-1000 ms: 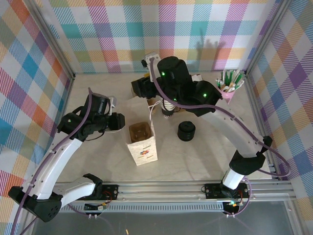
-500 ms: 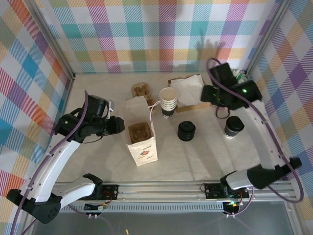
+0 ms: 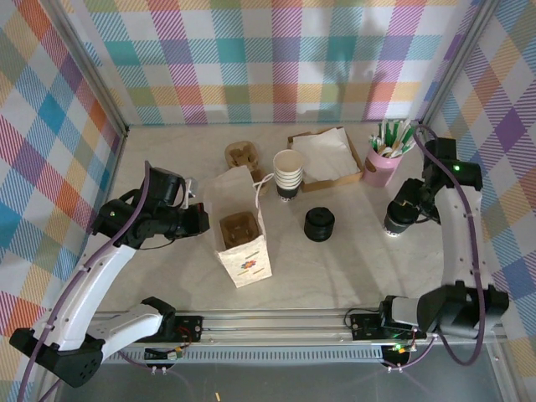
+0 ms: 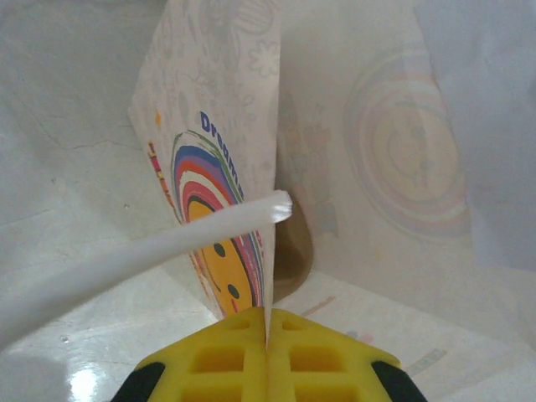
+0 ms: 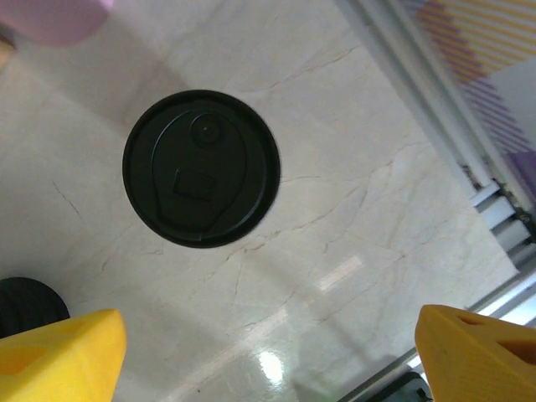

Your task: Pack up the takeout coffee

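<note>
**Bag held open, coffee waiting at the right**

The surface (image 3: 335,268) carries everything you need. The bag (image 3: 248,261) stands open near its middle with a cardboard tray (image 3: 237,228) seated inside, probably to keep a cup upright. Your left tool (image 3: 199,219) is clamped on the bag's left edge. Seen from its wrist, the yellow fingers (image 4: 226,368) meet with the paper wall between them, which I judge steadies the mouth for loading. Your right tool (image 5: 268,360) hangs above the coffee (image 3: 400,216), spread wide and touching nothing. The coffee stands upright at the right, well apart from the bag and near the pink holder (image 3: 378,167). Its lid (image 5: 201,167) sits off-centre between your right fingers, so you would likely centre before descending
</note>
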